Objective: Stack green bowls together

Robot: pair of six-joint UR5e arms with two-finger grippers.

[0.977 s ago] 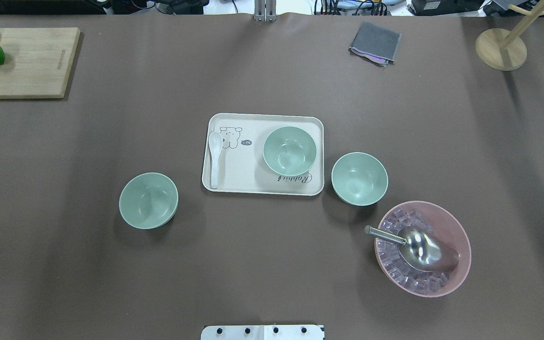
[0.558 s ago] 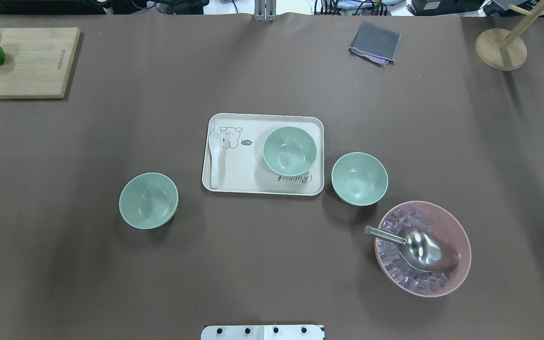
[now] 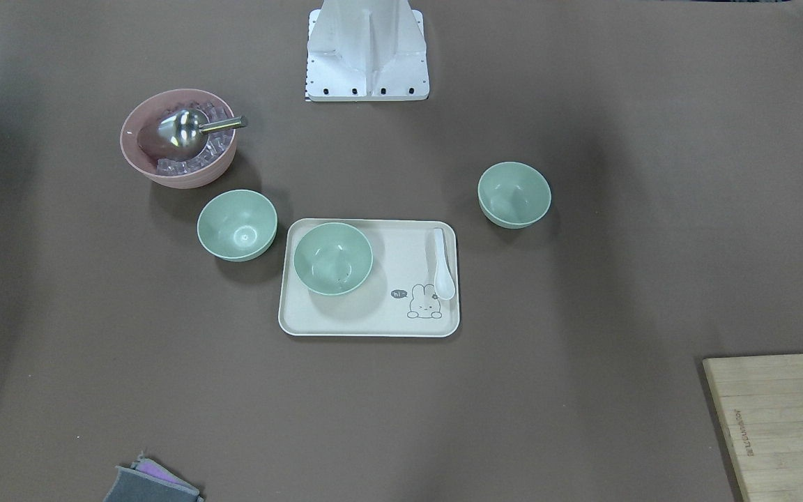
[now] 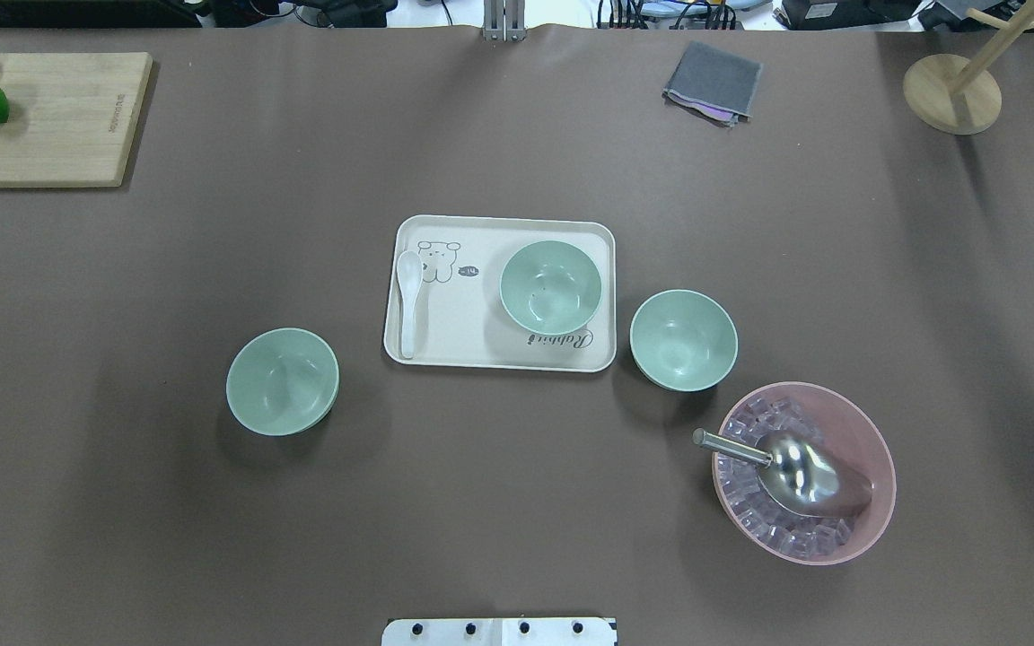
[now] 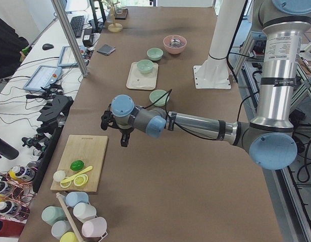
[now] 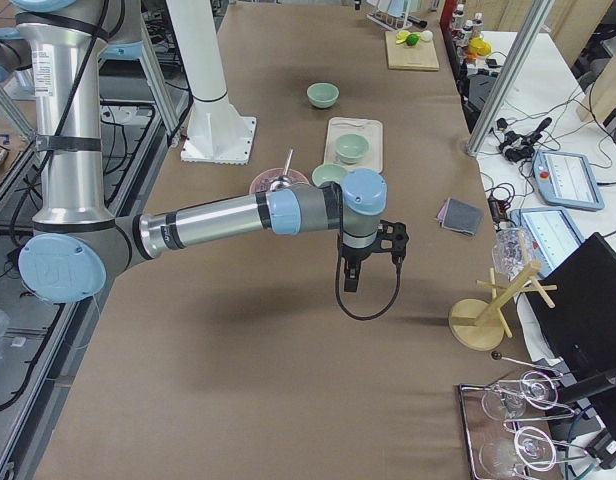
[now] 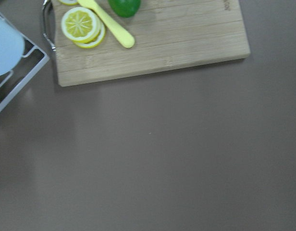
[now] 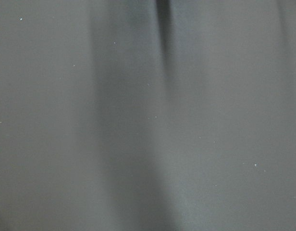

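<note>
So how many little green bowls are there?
3. One small round pale-green bowl on the cream rectangular tray, another beside the pink ice bowl, the third alone toward the robot's left. None seem hidden.

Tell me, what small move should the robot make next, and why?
Probably bring the left gripper toward the lone green bowl on the robot's left. All three bowls sit apart, none stacked yet, and that bowl lies nearest that gripper.
</note>
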